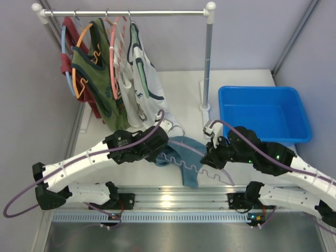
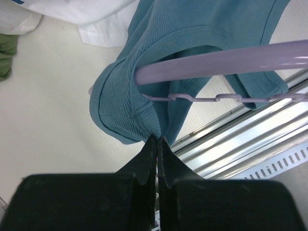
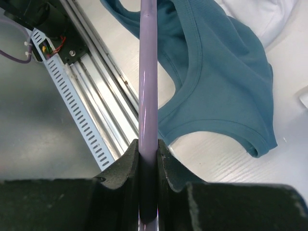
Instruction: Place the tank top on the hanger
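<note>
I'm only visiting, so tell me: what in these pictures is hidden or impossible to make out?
Overhead: the left jaws, covered by that arm's own wrist.
Left wrist view: the end of the hanger, covered by fabric of the tank top.
Right wrist view: the hanger's hook, nowhere in frame.
Overhead: the red garment on the rack, mostly behind the green top.

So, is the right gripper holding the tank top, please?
No, the right gripper clamps the hanger by its bar; the tank top is outside its jaws.
</note>
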Motion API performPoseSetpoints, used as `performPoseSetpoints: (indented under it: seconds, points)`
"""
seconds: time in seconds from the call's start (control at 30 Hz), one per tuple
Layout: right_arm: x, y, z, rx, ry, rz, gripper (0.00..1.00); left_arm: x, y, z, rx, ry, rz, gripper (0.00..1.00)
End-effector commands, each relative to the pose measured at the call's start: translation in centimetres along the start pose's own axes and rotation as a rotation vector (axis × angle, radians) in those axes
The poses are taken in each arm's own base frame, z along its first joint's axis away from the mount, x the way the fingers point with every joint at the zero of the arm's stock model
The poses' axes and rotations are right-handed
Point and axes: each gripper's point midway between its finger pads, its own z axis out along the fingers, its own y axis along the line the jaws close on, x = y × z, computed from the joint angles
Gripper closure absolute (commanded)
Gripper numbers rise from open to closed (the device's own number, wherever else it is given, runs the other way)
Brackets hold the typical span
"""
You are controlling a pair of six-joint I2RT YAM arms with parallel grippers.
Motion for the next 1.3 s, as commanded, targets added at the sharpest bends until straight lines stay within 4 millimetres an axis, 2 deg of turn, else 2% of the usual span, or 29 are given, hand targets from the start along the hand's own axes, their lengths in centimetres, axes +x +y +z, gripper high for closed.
performPoseSetpoints:
  seconds: [0.0, 0.17, 0.27, 0.37, 0.47, 0.57, 0.67, 0.8, 0.87, 1.0, 1.27]
  points:
    - [-3.9, 0.6, -1.7, 0.0, -0.128, -0.057, 1.0, 0.5, 0.4, -0.7, -0.025, 0.016, 0.053, 1.0]
    - [-4.1, 0.9, -1.9, -0.017, -0.148, -0.057, 1.0, -0.3, 0.4, -1.0, -0.04, -0.02, 0.042, 1.0]
    - [-3.5, 1.2, -1.0, -0.046, -0.141, -0.046, 1.0, -1.2, 0.3, -1.5, -0.047, -0.052, 0.033, 1.0]
    - [-3.8, 1.6, -0.4, -0.064, -0.179, -0.043, 1.0, -1.9, -0.2, -1.9, -0.019, -0.072, 0.026, 1.0]
    - [-4.4, 1.3, -0.2, -0.033, -0.233, -0.054, 1.0, -1.8, -1.2, -1.8, 0.036, -0.062, 0.044, 1.0]
    - [-4.9, 1.5, 0.0, -0.04, -0.269, -0.071, 1.0, -1.4, -1.0, -1.5, 0.014, -0.047, 0.06, 1.0]
    - [-4.4, 2.5, 0.8, -0.091, -0.253, -0.084, 1.0, -1.5, -0.6, -1.4, -0.011, -0.056, 0.049, 1.0]
    - [-3.1, 3.8, 1.7, -0.136, -0.221, -0.097, 1.0, -2.9, 1.6, -2.2, -0.134, -0.125, -0.017, 1.0]
    - [-2.4, 4.0, 2.0, -0.137, -0.21, -0.091, 1.0, -3.3, 2.1, -2.7, -0.147, -0.152, -0.043, 1.0]
    - [-2.0, 4.1, 2.5, -0.129, -0.222, -0.072, 1.0, -4.0, 1.7, -3.4, -0.111, -0.191, -0.073, 1.0]
    - [-1.3, 2.9, 3.2, -0.069, -0.219, -0.07, 1.0, -3.7, 0.6, -3.8, -0.034, -0.179, -0.031, 1.0]
